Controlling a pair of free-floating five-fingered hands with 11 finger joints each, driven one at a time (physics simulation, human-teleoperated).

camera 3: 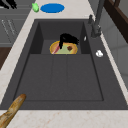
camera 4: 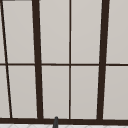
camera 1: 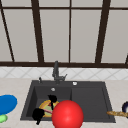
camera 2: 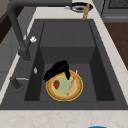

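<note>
My right hand (camera 1: 52, 98) is in the sink basin (camera 2: 50, 58), fingers pointing down above the yellow plate (camera 2: 64, 86) rim, plate not lifted yet. Left hand (camera 1: 38, 114) hovers at the front edge; can't tell its fingers. Strawberry (camera 2: 56, 84) on plate.

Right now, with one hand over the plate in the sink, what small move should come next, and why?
Probably ease the right hand down a little onto the rim of the plate. It sits over the faucet-side edge, beside the strawberry, and contact cannot be confirmed. The left hand hangs near the front edge of the sink.
</note>
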